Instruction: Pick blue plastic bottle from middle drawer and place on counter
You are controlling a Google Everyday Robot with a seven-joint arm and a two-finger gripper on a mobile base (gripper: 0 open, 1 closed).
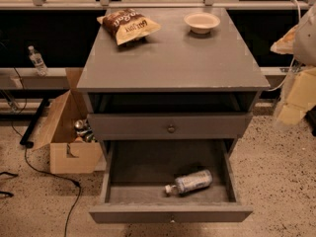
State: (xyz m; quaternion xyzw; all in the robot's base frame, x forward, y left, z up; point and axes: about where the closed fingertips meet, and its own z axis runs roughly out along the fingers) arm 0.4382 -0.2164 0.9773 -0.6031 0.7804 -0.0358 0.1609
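Camera view: looks down at a grey drawer cabinet from the front; speckled floor all round.
End effector [295,100]: pale, blurred shape at the right edge of the frame, hanging beside the cabinet's right side, above the level of the top. Touching nothing that can be made out. Released or clenched: released.
Bottle [190,181]: well apart from the end effector, lower and off to its picture-left. Lies on its side on the drawer floor, right of centre, near the front panel. White cap points front-left, base points back-right. Pale blue-grey label.
Drawer [148,164]: pulled out, below and left of the end effector. Dark grey floor, low front panel with a small knob. The bottle is the only thing seen in it.
Upper drawer [171,129]: shut, round metal knob at centre, directly above the open one; left of the end effector and lower.
Table [173,63]: flat grey top of the cabinet with worn pale edges; its right edge is near the end effector, below it.
Chip bag [128,26]: on the table's far left corner, far across from the end effector.
Bowl [201,21]: pale, upright, at the table's far edge right of centre; nearer the end effector than the bag, apart from both.
Cardboard box [69,147]: on the floor at the cabinet's left side, opposite the end effector; flaps open, cans [81,129] inside.
Cable [49,174]: black, trailing over the floor by the box.
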